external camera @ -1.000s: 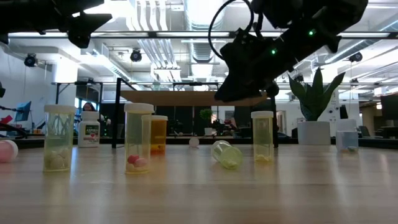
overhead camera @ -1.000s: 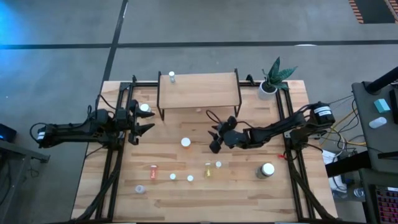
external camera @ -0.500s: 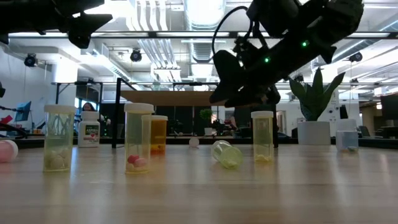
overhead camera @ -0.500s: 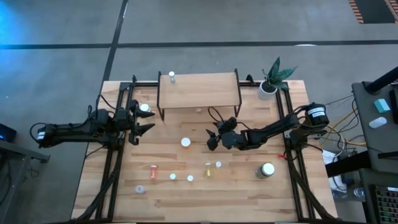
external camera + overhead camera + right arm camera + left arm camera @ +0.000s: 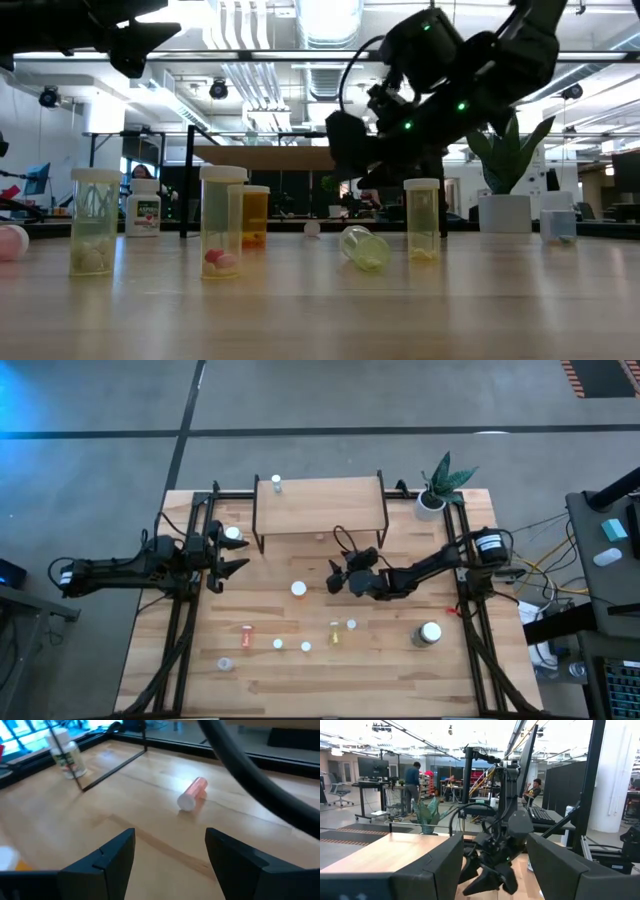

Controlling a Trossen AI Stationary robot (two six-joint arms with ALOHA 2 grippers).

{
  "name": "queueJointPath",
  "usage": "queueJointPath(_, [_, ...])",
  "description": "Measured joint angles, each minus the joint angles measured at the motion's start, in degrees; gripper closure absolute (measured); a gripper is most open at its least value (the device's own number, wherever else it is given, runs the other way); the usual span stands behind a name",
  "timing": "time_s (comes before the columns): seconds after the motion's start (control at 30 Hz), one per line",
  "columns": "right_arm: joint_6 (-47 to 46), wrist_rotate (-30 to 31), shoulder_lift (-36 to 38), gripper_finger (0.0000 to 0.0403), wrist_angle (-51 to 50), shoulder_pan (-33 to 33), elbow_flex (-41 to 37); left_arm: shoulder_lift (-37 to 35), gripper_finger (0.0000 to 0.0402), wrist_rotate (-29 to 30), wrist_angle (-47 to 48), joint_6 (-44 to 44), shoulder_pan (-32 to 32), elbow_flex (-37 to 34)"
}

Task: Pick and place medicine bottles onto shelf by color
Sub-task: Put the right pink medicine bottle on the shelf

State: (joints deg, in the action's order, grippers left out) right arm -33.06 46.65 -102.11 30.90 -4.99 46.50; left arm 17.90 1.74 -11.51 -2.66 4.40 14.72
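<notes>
The shelf (image 5: 320, 503), a light-wood board on thin black legs, is seen at the upper centre of the high view, with one small white-capped bottle (image 5: 276, 483) standing near its upper left corner. The other medicine bottles (image 5: 299, 589) are scattered across the table (image 5: 470, 670) in the lower middle of the frame: small cylinders, mostly white-capped, one orange (image 5: 247, 630), one yellowish (image 5: 334, 631), and a larger one (image 5: 430, 632) at lower right. The right gripper (image 5: 336, 577) is held spread and empty at the centre, above the table. The left gripper (image 5: 232, 556) is parked at centre left, fingers parted, nothing grasped.
</notes>
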Motion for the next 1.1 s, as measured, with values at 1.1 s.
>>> queueJointPath(1.1, [3.2, 1.4, -19.6, 0.0157, -0.3, 4.5, 19.1, -0.1, 0.0198, -0.1, 1.9, 0.1, 0.0, 0.0])
